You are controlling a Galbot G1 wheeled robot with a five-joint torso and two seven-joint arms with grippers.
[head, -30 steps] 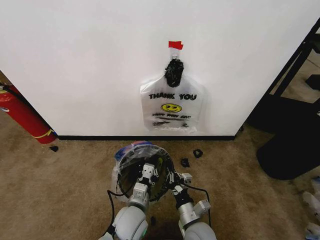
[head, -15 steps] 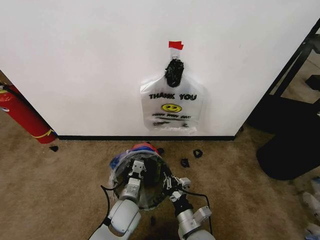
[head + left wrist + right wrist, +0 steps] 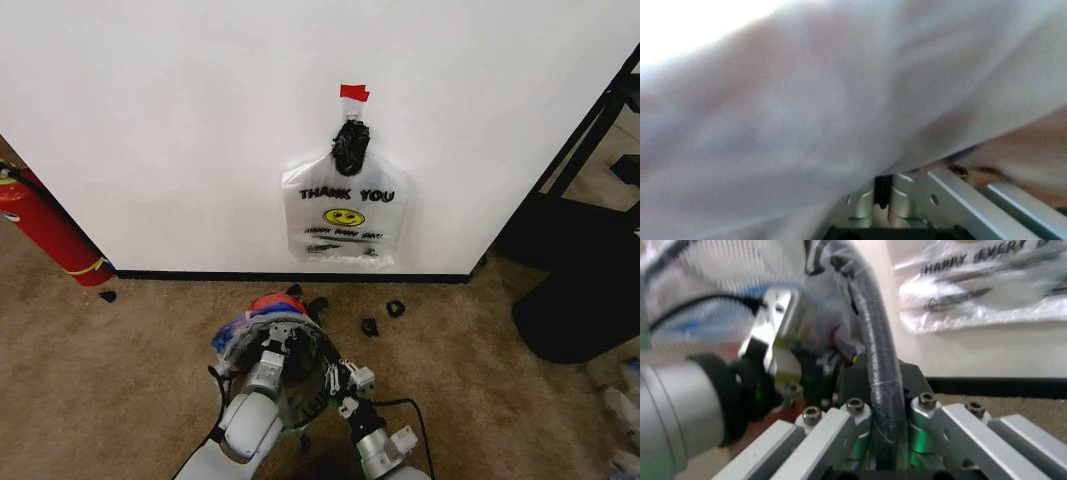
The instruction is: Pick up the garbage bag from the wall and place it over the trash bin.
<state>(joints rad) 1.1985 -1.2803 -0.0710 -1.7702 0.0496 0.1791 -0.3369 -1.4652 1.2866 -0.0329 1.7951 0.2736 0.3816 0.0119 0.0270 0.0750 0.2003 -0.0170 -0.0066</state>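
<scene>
A garbage bag (image 3: 345,215) is seen hanging on the wall (image 3: 180,130) at 12 o'clock. The trash bin (image 3: 275,345), tilted, is already wrapped in plastic. The left claw (image 3: 277,343) and right claw (image 3: 338,385) are placed at it; both are shut.

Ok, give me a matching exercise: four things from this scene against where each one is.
1. THANK YOU bag
2. red tape
3. fire extinguisher
4. trash bin

a. on the carpet, at both grippers
b. far left, by the wall
c. hanging on the wall
d. stuck on the wall above the bag

Pairs: 1-c, 2-d, 3-b, 4-a
</scene>
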